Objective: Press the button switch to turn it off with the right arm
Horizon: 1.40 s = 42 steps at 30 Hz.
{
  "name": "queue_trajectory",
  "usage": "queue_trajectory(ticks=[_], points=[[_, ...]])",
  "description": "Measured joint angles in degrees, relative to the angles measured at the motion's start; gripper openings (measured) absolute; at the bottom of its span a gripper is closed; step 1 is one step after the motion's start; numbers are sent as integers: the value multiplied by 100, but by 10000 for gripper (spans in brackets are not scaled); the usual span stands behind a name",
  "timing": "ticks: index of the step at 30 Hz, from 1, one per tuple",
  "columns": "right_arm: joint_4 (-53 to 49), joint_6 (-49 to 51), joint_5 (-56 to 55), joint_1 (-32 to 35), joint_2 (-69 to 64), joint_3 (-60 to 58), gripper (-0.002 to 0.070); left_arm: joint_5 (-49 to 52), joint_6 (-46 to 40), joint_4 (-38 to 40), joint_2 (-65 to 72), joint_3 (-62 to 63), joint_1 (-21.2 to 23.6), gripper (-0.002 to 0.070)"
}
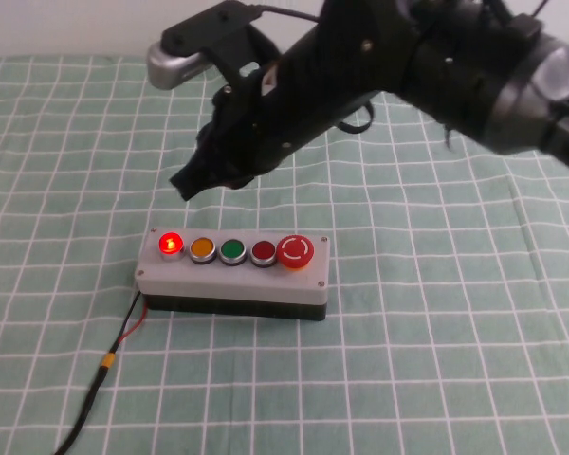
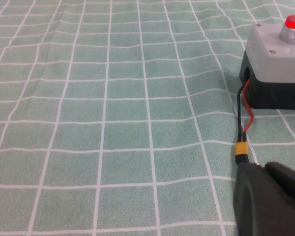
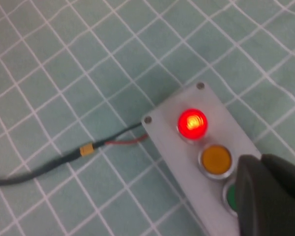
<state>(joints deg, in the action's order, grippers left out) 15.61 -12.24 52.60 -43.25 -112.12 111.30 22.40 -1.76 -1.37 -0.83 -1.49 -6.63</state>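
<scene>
High view shows the button switch [image 1: 234, 273], a light-grey box on a black base, sitting on a table [image 1: 436, 360] covered in green checked cloth. Its red lamp [image 1: 172, 244] glows, so the switch is still on. Running away from the lamp along the box top are an orange button [image 1: 202, 248], a green button [image 1: 232, 250], a dark-red button [image 1: 264, 251] and a large red mushroom button [image 1: 296, 251]. A red-black cable [image 1: 114, 355] leaves the box at the lamp end.

The right arm [image 1: 379, 66] reaches over the table, and the right end effector [image 1: 192, 180] hangs above and just behind the lamp end of the box, not touching it. It is closed. The left end effector [image 2: 270, 201] rests low beside the cable, well away from the box; it is closed too.

This looks like the approach step. The next move likely calls for shifting along the box toward an off button, then pressing straight down.
</scene>
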Motion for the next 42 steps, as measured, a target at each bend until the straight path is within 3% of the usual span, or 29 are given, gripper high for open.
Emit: queue_trajectory(ticks=[10,21,32,42], points=[[-4,0,0,-197,-1331,1631,-15,0,0,0,0,0,0,-4],[7,-10,-90,-202,-2269,1783,-15,0,0,0,0,0,0,-4],[-439,0,357,-202,-2234,2269,-15,0,0,0,0,0,0,-4],[-930,0,1237,-202,-1029,3250,-15,0,0,0,0,0,0,-4]])
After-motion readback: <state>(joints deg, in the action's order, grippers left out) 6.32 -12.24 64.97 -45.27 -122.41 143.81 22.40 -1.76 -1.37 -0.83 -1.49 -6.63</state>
